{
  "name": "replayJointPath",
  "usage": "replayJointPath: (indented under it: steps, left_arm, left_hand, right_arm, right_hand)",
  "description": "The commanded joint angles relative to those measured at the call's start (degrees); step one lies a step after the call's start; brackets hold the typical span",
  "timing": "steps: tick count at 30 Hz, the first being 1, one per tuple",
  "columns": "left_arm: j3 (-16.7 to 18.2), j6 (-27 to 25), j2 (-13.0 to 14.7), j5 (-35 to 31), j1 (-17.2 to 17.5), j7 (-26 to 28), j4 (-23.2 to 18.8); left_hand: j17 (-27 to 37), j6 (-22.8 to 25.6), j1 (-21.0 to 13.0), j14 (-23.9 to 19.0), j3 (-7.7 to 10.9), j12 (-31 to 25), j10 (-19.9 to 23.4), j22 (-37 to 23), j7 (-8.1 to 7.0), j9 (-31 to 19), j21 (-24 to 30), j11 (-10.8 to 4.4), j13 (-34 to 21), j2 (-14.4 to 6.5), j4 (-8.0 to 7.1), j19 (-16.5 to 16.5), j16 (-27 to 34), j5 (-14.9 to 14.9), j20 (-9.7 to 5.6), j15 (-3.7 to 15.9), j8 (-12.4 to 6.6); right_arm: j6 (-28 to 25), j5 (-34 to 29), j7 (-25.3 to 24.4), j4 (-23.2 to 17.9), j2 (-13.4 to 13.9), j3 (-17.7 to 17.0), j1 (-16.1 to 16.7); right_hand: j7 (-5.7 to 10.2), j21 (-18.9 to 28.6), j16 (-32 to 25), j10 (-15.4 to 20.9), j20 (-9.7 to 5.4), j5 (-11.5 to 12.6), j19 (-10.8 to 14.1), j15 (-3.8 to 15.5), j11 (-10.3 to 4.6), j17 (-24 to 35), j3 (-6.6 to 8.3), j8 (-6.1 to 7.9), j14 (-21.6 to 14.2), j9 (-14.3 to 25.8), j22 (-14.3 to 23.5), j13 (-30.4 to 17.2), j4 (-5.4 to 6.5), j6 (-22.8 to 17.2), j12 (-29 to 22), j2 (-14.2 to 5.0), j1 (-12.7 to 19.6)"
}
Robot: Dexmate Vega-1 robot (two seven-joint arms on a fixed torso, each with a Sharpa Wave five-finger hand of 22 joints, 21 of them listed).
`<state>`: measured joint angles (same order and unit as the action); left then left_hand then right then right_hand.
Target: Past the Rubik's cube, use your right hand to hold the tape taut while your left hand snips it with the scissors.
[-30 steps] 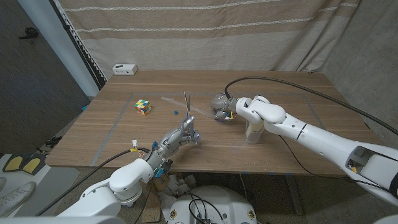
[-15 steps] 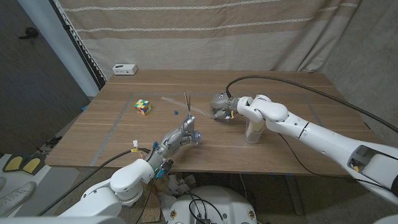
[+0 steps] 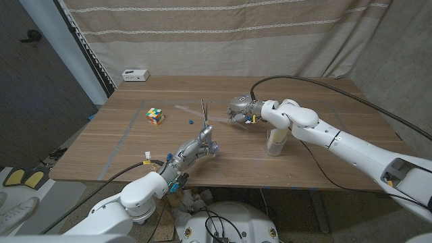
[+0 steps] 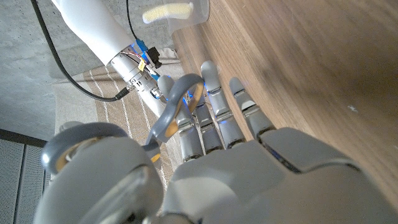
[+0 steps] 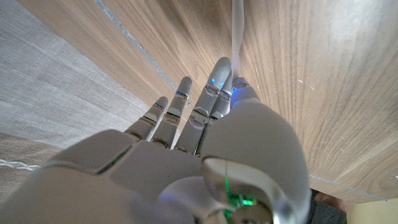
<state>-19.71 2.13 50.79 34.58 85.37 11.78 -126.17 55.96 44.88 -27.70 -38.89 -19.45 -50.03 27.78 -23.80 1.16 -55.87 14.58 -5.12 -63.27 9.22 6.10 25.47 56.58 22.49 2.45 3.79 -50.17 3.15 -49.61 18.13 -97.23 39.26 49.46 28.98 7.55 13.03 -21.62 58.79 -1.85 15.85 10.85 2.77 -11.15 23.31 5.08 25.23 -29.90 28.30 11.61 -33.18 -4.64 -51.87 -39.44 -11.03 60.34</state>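
Note:
The Rubik's cube [image 3: 155, 116] sits on the left part of the wooden table [image 3: 317, 101]. A clear tape strip [image 3: 185, 109] runs from behind the cube toward my right hand [image 3: 239, 109], which pinches its end above the table. In the right wrist view the tape [image 5: 236, 25] stretches away from the fingertips [image 5: 225, 81] of my right hand [image 5: 186, 155]. My left hand [image 3: 198, 144] grips the scissors [image 3: 203, 111], blades pointing up just short of the strip. Their grey handle loops [image 4: 180, 96] circle the fingers of my left hand [image 4: 230, 162].
A pale cylinder [image 3: 275, 142] stands under my right forearm; it also shows past my left hand [image 4: 176, 11]. A small blue thing [image 3: 192, 121] lies right of the cube. A white box [image 3: 135, 75] sits at the far left corner. A curtain hangs behind the table.
My right hand has risen and shifted a little farther back, its forearm lifting off the pale cylinder. The left hand and scissors have barely moved.

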Motion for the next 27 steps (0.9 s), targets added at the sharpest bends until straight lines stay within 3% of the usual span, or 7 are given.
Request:
replayJointPath:
  steps: [1,27]
  left_arm:
    - [-0.3,-0.6,0.1,-0.3,-0.7,0.0,-0.3]
    - [0.0,-0.4,0.7,-0.8,0.2,0.6,-1.1]
  left_hand:
    - [0.3,0.1,0.0,0.3,-0.16,-40.1,2.3,-0.1,-0.03,0.0,-0.4,-2.31,-7.8,-0.4,-0.46,0.4,0.4,0.5,-0.06,3.87,0.07]
    - [0.1,-0.1,0.1,0.5,-0.18,-40.1,2.2,-0.1,-0.01,0.0,-0.5,-2.30,-7.7,-0.3,-0.54,0.3,0.3,0.5,0.10,4.00,0.08]
  right_arm:
    - [0.9,9.8,3.7,0.9,0.4,-2.5,-0.7]
    - [0.7,29.7,6.0,0.7,1.4,-7.2,-0.4]
  right_hand:
    - [-0.08,0.1,0.0,-0.2,-0.12,-0.2,-0.2,10.35,-0.13,0.3,0.48,0.25,0.5,0.9,0.1,-0.5,0.15,0.5,-0.6,0.22,0.7]
    - [-0.68,0.5,-0.6,-1.0,0.26,-0.7,0.3,10.39,-0.19,1.1,0.70,0.23,0.2,2.4,0.1,-0.6,1.39,1.0,-1.1,-0.26,0.8]
